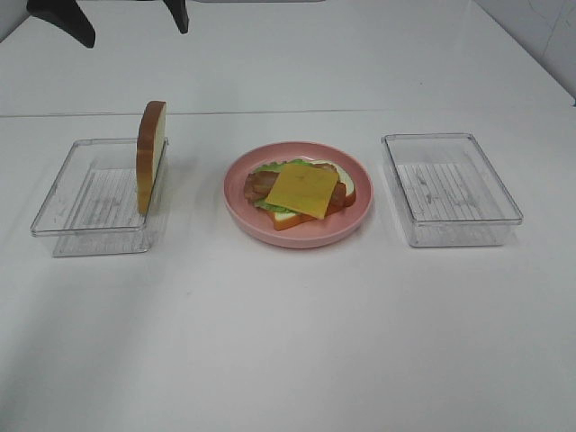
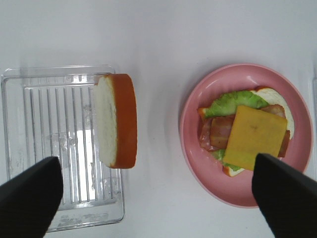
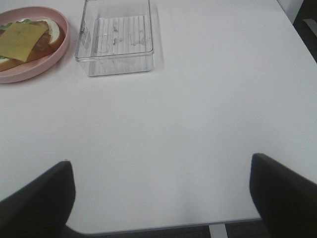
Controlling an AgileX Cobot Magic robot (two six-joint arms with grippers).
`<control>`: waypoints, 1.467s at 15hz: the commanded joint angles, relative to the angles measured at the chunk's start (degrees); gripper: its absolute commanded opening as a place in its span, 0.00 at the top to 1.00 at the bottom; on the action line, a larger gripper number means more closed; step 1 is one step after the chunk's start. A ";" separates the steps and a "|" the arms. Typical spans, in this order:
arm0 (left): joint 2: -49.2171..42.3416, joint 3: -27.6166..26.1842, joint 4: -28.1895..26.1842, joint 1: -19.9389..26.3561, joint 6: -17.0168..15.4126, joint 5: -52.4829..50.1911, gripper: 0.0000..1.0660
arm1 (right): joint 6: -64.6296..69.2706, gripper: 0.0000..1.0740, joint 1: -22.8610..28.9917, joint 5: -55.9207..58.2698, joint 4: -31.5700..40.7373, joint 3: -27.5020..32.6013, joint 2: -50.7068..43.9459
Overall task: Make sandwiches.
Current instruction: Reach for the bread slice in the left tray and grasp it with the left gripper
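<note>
I see a big white table (image 1: pixel 288 342) under everything. On it sit two clear trays and one plate.

The left clear tray (image 1: pixel 85 202) is at about 9 o'clock from the plate in the high view. The right clear tray (image 1: pixel 450 189) is at about 3 o'clock from the plate. Both are apart from the plate.

The round pink plate (image 1: pixel 298 234) sits in the middle, between the trays. The open sandwich (image 1: pixel 301 191) lies flat on the plate. At the bottom is a white bread slice with a brown crust. On that is a green lettuce leaf (image 2: pixel 233 101), then brown bacon strips (image 2: pixel 220 133), and a yellow cheese square (image 1: pixel 303 190) on top.

The other bread slice (image 1: pixel 150 155) stands up on its edge. It leans on the wall of the left tray that faces the plate. Its brown crust edge faces up and its white sides face the plate and the tray.

My left hand (image 2: pixel 158 198) hangs high over the gap between the left tray and the plate. Its two dark fingers are spread wide and hold nothing.

My right hand (image 3: pixel 161 198) hangs over bare table, with the right tray at about 11 o'clock in its own view. Its fingers are spread wide too, and it holds nothing.
</note>
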 commanded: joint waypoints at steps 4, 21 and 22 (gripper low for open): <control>1.20 1.09 3.72 0.80 -0.46 5.56 0.10 | -0.40 0.15 -0.34 -0.52 0.29 0.23 -1.95; 16.50 1.32 2.92 0.80 -0.63 -0.40 0.12 | -0.40 0.15 -0.34 -0.52 0.29 0.23 -1.95; 16.62 1.32 3.32 0.80 -1.20 -0.46 0.13 | -0.40 0.15 -0.34 -0.52 0.29 0.23 -1.95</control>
